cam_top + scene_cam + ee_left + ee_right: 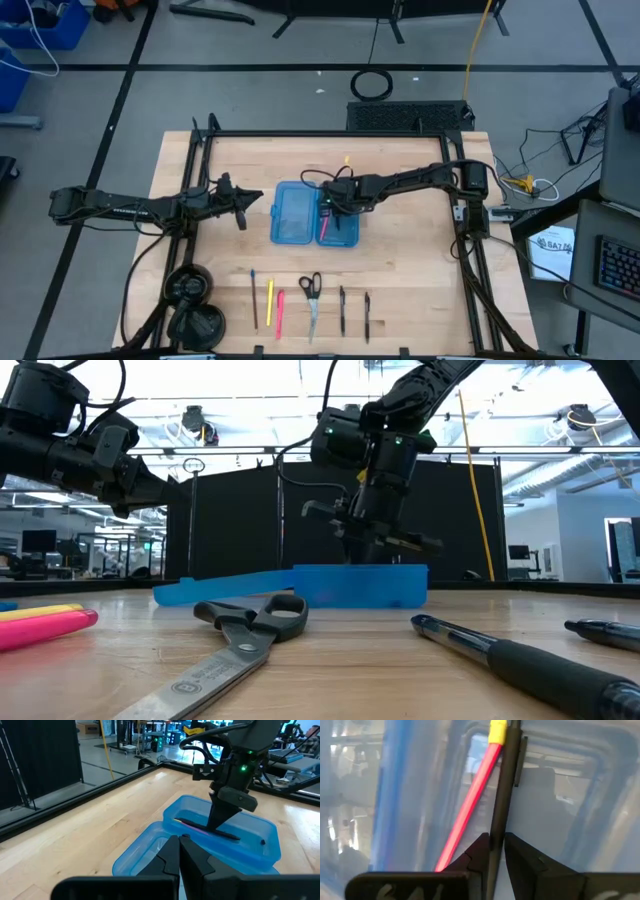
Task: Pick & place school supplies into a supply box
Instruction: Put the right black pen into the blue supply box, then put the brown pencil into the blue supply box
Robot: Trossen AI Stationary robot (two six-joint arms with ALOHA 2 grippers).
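Observation:
The translucent blue supply box (314, 213) lies open at the table's middle, both halves flat. My right gripper (493, 849) reaches down into its right half (339, 222), part open around a black pen (499, 795). A pink pencil with a yellow end (470, 805) lies in that half beside the pen. My left gripper (179, 846) is shut and empty, hovering just left of the box (244, 204). Near the front edge lie a dark blue pencil (254, 298), a yellow one (269, 298), a pink one (280, 313), scissors (311, 297) and two black pens (342, 309) (367, 316). My right gripper has the black pen's barrel (495, 832) between its two fingers, which lie across the pen. The fingers come from above, pointing down into the box's right half (216, 822). The pen lies about level, low inside the half; whether it touches the floor I cannot tell.
A black frame (300, 133) runs around the table's far and side edges. Two round black bases (190, 305) stand at the front left corner. Bare wood lies between the box and the row of supplies.

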